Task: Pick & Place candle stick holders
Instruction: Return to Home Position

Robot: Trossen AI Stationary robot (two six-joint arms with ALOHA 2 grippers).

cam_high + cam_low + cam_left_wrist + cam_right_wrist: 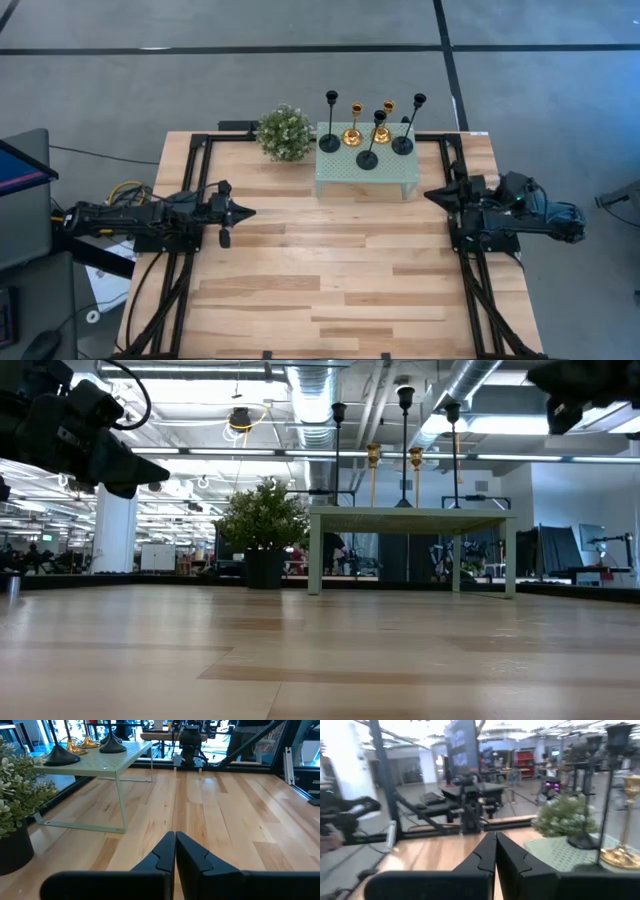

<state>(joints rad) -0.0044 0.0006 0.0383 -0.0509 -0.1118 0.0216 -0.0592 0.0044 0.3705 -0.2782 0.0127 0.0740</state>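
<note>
Five candle stick holders (380, 133) stand on the mint-green stand (345, 175) at the tabletop's (330, 270) 12 o'clock. Left tool (247, 212) at 9 o'clock and right tool (430, 193) at 3 o'clock are both pinched narrow and empty, well clear; placing looks finished.

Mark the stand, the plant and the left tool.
stand (395, 172): high view, bare patch of its top.
plant (284, 132): high view, middle of the foliage.
left tool (247, 211): high view, between its fingertips.

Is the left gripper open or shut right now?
Shut. In its wrist view the left gripper has both fingers pressed together, no gap, nothing held.
</note>
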